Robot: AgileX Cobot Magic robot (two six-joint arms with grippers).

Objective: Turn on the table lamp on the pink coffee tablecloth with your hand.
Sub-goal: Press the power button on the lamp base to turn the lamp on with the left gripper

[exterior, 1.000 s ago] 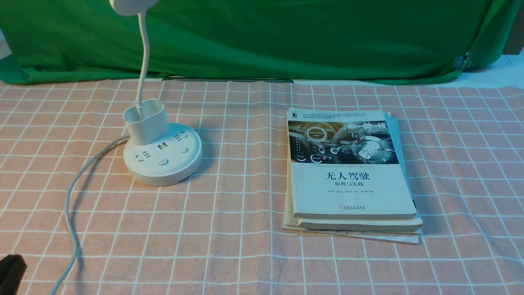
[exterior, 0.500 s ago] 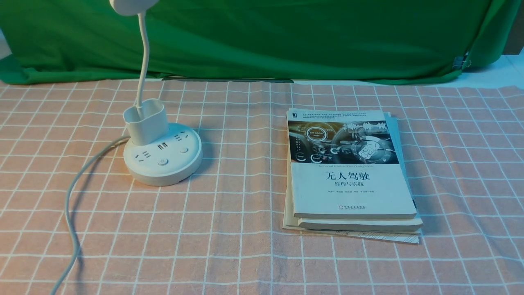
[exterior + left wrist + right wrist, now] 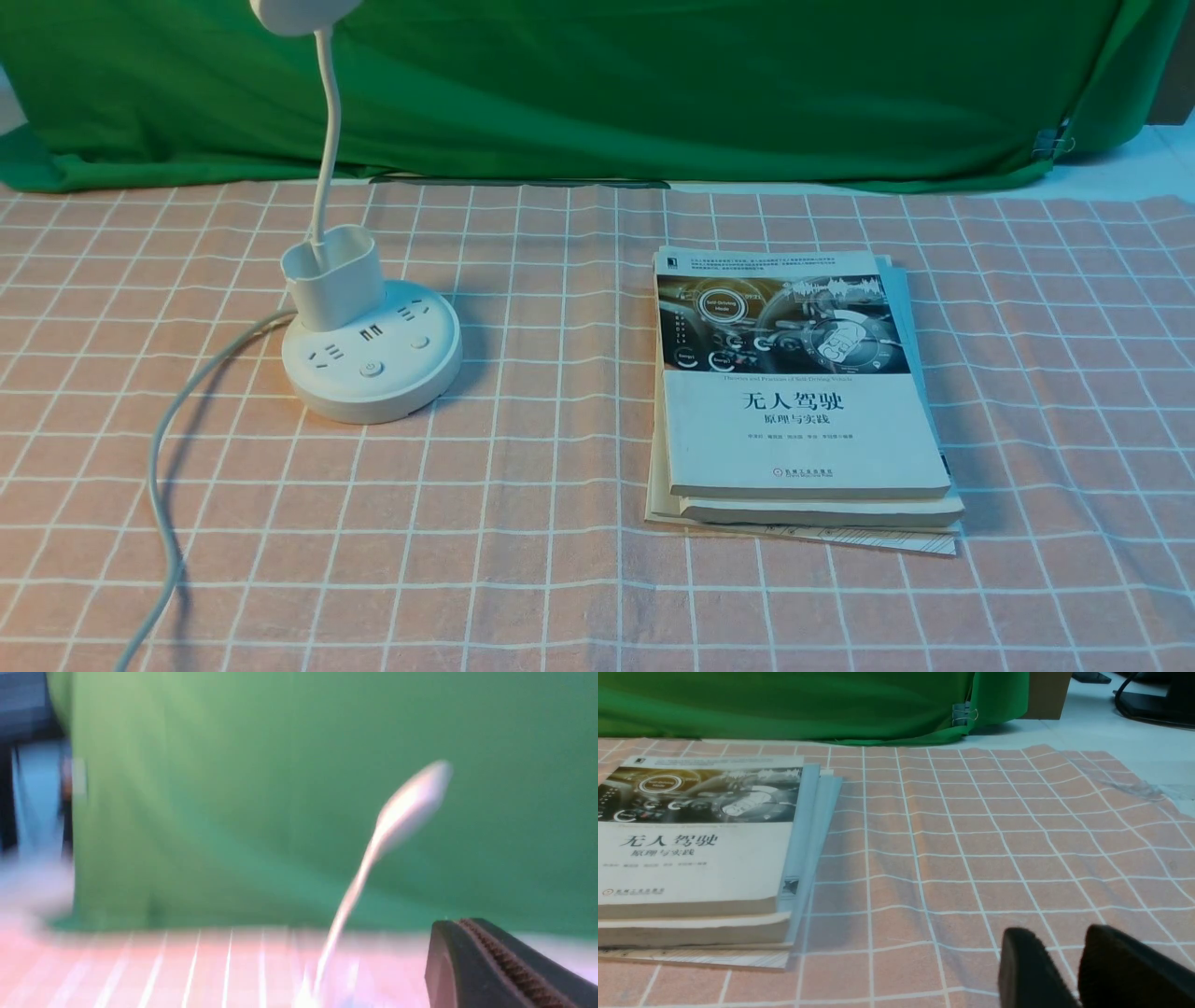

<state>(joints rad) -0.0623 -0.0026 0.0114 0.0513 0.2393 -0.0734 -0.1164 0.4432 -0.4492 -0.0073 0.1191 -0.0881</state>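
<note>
The white table lamp stands at the left on the pink coffee tablecloth. It has a round base with sockets and buttons, an oval cup and a thin gooseneck; its head is cut off by the top edge. Its cord runs to the front left. Neither gripper shows in the front view. The left wrist view is blurred: the lamp's head is ahead of my left gripper, whose fingers are pressed together and empty. My right gripper hovers low over the cloth, slightly open and empty.
A stack of books lies right of centre; in the right wrist view the books lie beside my right gripper. A green cloth hangs along the back. The tablecloth's right edge gives way to a white surface.
A second ago my left gripper's black tip showed at the front view's bottom left corner. It has since left that view. The lamp and books have not moved.
</note>
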